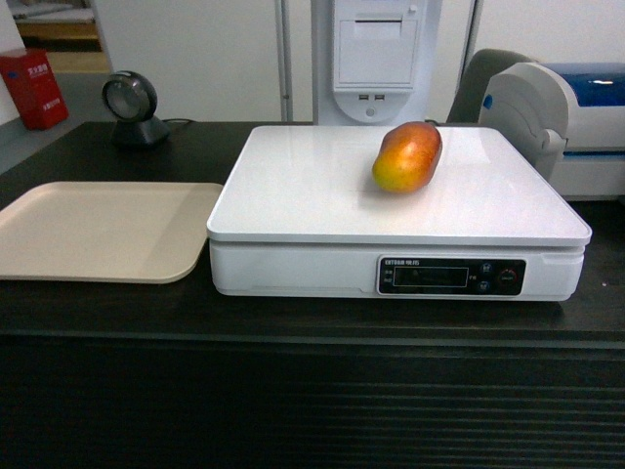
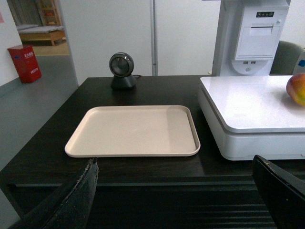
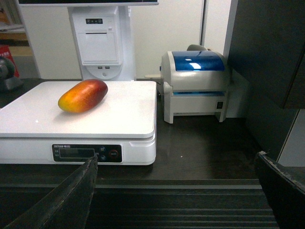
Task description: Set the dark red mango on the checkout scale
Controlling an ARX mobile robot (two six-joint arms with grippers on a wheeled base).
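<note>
The mango (image 1: 407, 155), dark red at its far end and orange-yellow at the near end, lies on the white top of the scale (image 1: 322, 195), right of centre. The scale stands on the black checkout counter (image 1: 293, 313) with a ribbed front. In the right wrist view the mango (image 3: 83, 96) rests on the scale (image 3: 124, 114), well ahead of my right gripper (image 3: 176, 164), which is open and empty in front of the counter edge. My left gripper (image 2: 176, 164) is also open and empty, facing the beige tray; the mango (image 2: 297, 88) shows at that view's right edge. Neither gripper appears in the head view.
A beige tray (image 1: 98, 230) lies left of the scale. A round black scanner (image 1: 132, 107) stands at the back left. A white-and-blue printer (image 3: 195, 86) sits right of the scale, with a dark wall panel (image 3: 267, 57) further right. A white receipt terminal (image 1: 376, 59) rises behind the scale.
</note>
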